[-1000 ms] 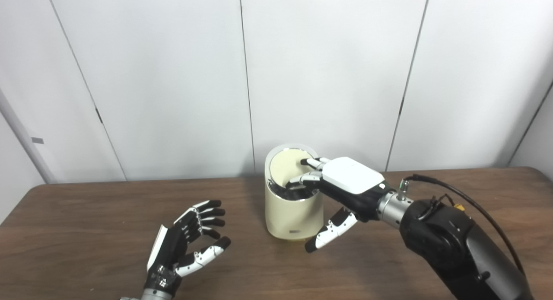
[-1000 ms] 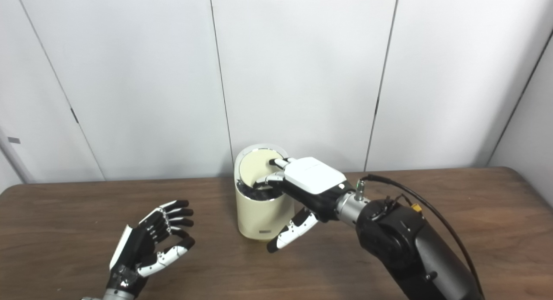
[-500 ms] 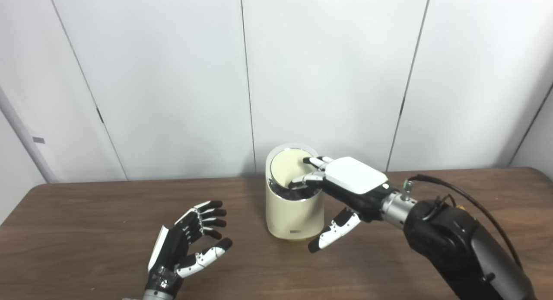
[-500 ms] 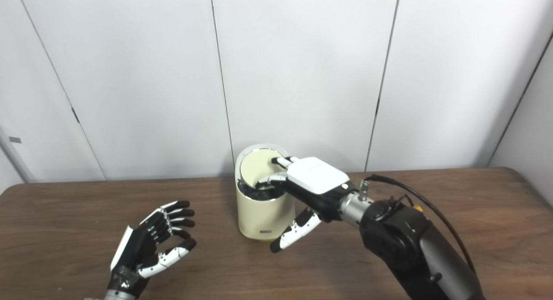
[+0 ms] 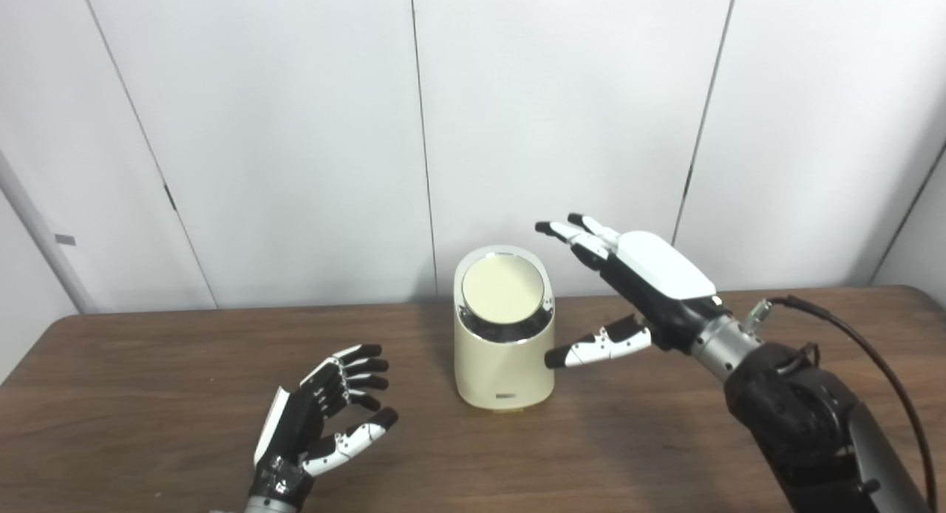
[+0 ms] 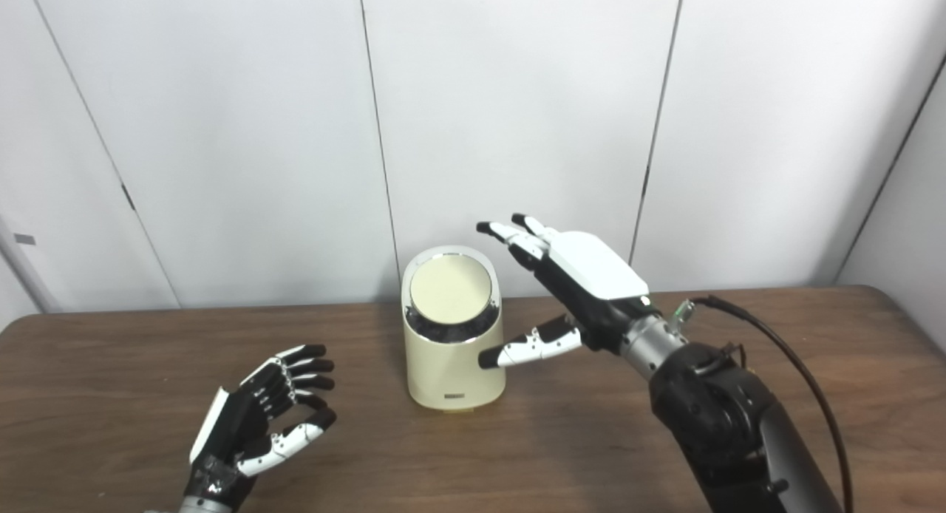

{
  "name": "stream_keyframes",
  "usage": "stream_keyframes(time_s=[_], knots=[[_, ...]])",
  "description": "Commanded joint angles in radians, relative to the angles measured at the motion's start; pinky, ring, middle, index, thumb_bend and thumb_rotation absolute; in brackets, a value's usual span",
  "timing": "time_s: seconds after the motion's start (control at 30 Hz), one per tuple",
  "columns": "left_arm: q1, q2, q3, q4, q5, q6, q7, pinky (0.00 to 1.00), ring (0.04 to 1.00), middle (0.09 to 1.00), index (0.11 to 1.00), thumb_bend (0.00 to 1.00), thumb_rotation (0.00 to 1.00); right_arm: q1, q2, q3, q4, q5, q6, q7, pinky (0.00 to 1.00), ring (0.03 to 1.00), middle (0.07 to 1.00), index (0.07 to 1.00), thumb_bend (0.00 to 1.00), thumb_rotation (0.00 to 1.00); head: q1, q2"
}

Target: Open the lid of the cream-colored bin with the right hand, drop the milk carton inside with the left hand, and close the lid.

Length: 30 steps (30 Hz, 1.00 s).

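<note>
The cream-colored cylindrical bin point(image 5: 504, 334) is sitting mid-tabletop point(image 5: 148, 395), its round lid point(image 5: 502, 289) lying shut. Right hand point(image 5: 643, 291) is hovering beside it, left hand point(image 5: 314, 420) resting; both fingers released, empty. No milk carton showing. Closing looks done; next, retreat.

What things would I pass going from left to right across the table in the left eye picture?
Left hand → cream bin with its lid on top → right hand.
</note>
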<state>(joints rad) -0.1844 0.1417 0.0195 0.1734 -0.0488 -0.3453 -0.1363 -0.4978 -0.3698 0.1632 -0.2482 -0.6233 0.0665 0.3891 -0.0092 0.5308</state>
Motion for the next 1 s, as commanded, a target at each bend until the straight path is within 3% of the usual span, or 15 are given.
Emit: stream_keyframes(time_s=[0.0,0.3,0.47,0.73,0.97], knots=[[0.024,-0.005,-0.005,0.004,-0.01,-0.002,-0.004,0.55,0.662,0.724,0.783,0.69,0.19,-0.007,-0.018,-0.028,-0.022,0.026,0.005,-0.021,0.89,0.94,0.942,0.967,0.74,0.48,-0.002,0.002],[0.022,-0.006,-0.003,0.004,-0.024,-0.005,-0.016,0.54,0.655,0.72,0.782,0.67,0.16,0.117,0.007,-0.091,-0.008,0.141,0.029,-0.052,0.72,0.887,0.95,0.969,0.83,0.45,-0.006,0.001],[0.017,-0.002,-0.003,0.009,-0.032,-0.015,-0.03,0.55,0.66,0.728,0.788,0.68,0.18,0.176,0.036,-0.111,-0.01,0.178,0.043,-0.087,0.76,0.894,0.948,0.964,0.83,0.35,-0.007,0.002],[0.015,0.005,-0.009,0.009,-0.04,-0.026,-0.052,0.54,0.669,0.745,0.794,0.66,0.13,0.243,0.072,-0.134,0.085,0.25,-0.077,-0.194,0.77,0.866,0.9,0.952,0.83,0.32,-0.01,0.0],[0.01,0.014,-0.002,0.01,0.002,-0.059,-0.034,0.56,0.677,0.75,0.793,0.65,0.08,0.294,0.099,-0.138,0.091,0.3,-0.091,-0.238,0.79,0.876,0.892,0.93,0.83,0.25,-0.01,0.004]])
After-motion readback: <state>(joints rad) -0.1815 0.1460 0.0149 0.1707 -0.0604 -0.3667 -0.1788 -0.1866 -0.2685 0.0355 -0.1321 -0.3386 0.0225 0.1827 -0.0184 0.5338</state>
